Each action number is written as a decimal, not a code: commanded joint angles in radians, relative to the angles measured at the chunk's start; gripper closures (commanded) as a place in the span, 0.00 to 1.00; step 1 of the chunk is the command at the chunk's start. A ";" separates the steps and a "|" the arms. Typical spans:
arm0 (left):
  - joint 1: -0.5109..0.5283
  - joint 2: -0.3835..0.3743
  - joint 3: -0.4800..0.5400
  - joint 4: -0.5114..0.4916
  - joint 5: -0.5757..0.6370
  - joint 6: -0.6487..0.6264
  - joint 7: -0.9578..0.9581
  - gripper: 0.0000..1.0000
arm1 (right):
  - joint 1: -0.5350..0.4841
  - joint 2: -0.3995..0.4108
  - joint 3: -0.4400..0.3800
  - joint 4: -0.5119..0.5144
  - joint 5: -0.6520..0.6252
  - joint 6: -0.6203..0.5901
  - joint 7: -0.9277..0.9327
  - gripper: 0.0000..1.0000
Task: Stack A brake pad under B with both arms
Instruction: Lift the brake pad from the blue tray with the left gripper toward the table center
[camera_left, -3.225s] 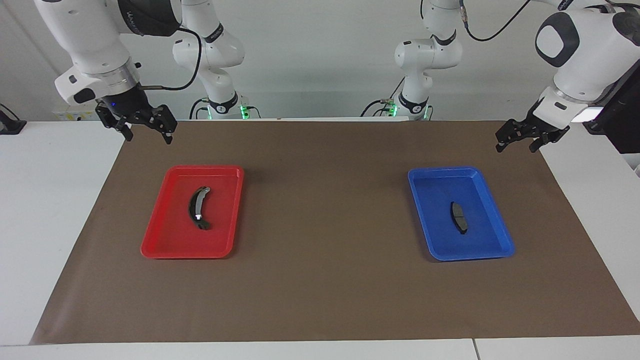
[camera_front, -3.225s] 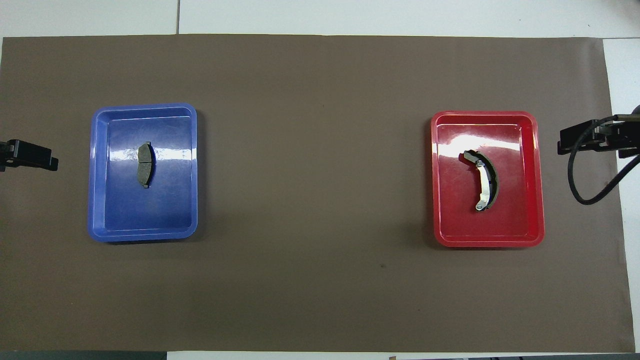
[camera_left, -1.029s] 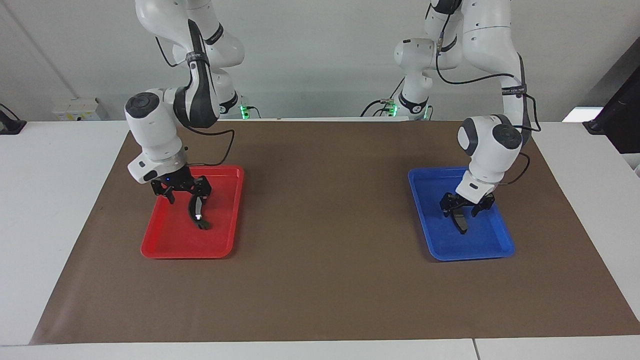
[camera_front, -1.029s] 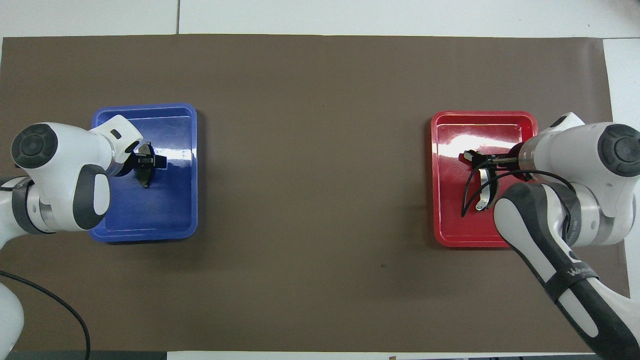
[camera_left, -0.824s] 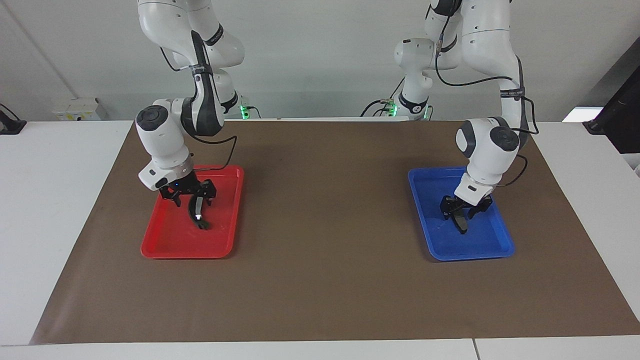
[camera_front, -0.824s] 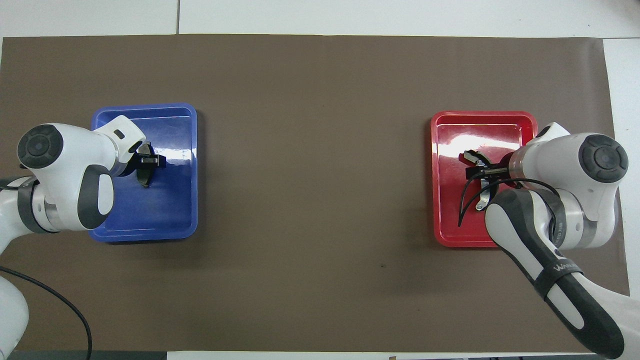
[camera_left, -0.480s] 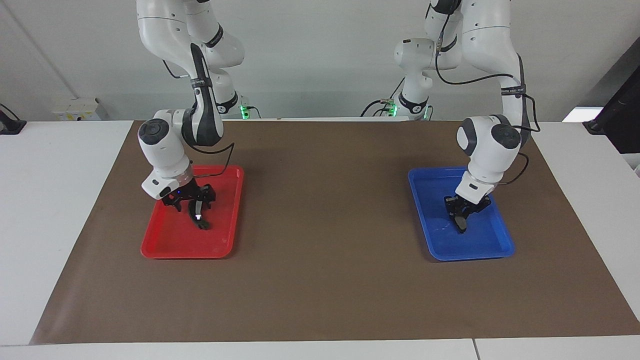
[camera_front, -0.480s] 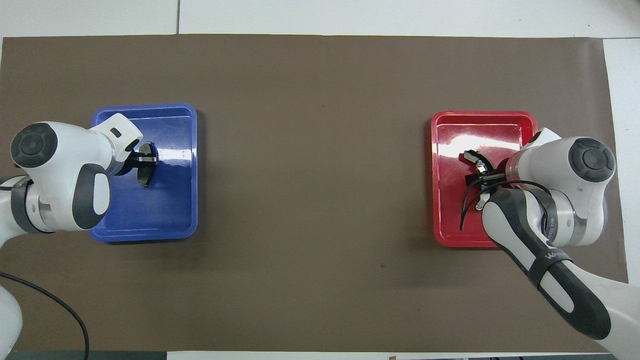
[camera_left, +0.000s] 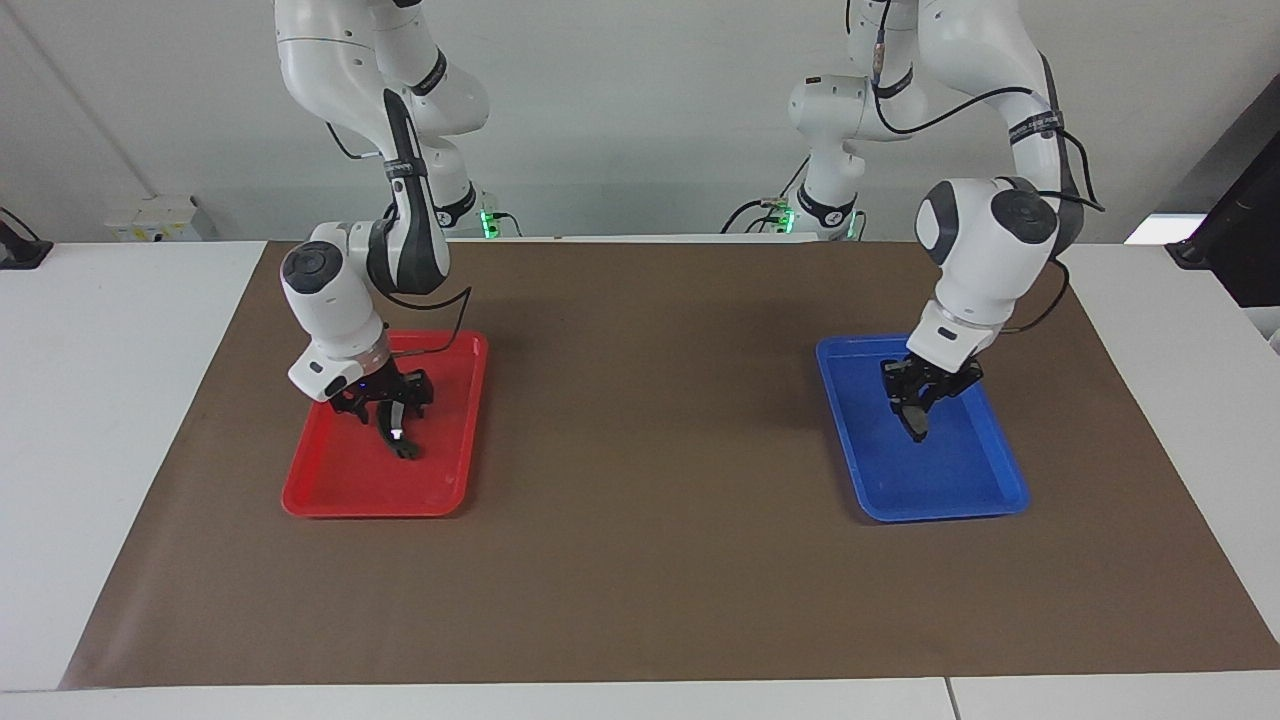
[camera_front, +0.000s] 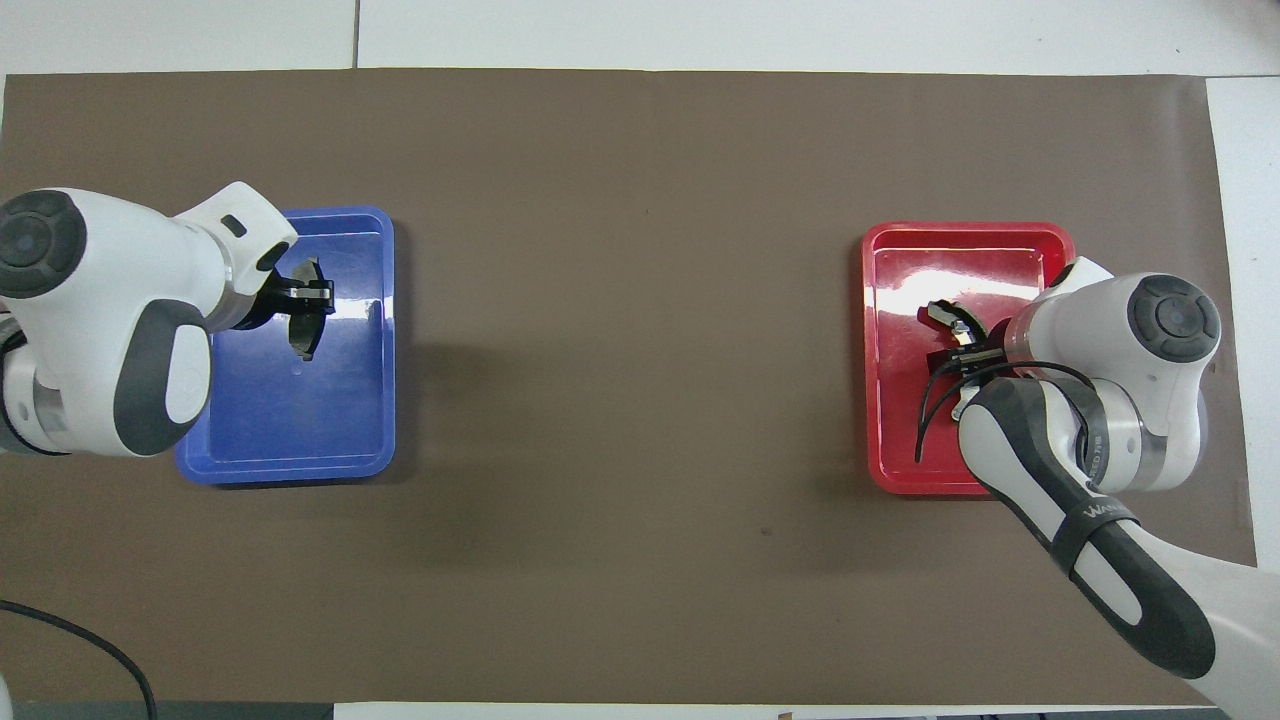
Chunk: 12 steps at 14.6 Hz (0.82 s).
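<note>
The A brake pad (camera_left: 917, 424), short and dark grey, hangs from my left gripper (camera_left: 916, 400), which is shut on it and holds it a little above the blue tray (camera_left: 950, 503). In the overhead view the pad (camera_front: 304, 338) sits under the left gripper (camera_front: 312, 292). The B brake pad (camera_left: 401, 441), curved and black with a silvery band, lies in the red tray (camera_left: 330, 500). My right gripper (camera_left: 388, 405) is down on its middle and starting to close on it. In the overhead view both ends of B (camera_front: 941, 314) show, one on each side of the right gripper (camera_front: 958, 352).
The two trays stand on a brown mat (camera_left: 650, 450), the blue one (camera_front: 300, 452) toward the left arm's end and the red one (camera_front: 900, 470) toward the right arm's end. Bare mat lies between them. White table borders the mat.
Both arms came down into their trays. The left gripper closed on the A pad and has lifted it off the blue tray. The right gripper settled onto B.
</note>
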 joint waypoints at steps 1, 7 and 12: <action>-0.145 0.034 0.014 0.004 0.007 0.043 -0.149 0.91 | -0.004 -0.014 0.003 0.003 0.022 -0.022 -0.034 0.33; -0.400 0.208 0.016 0.129 0.007 0.089 -0.420 0.86 | -0.004 -0.014 0.003 0.043 0.022 -0.069 -0.030 1.00; -0.490 0.351 0.014 0.244 0.006 0.137 -0.458 0.79 | -0.001 -0.019 0.004 0.132 0.022 -0.169 -0.028 0.99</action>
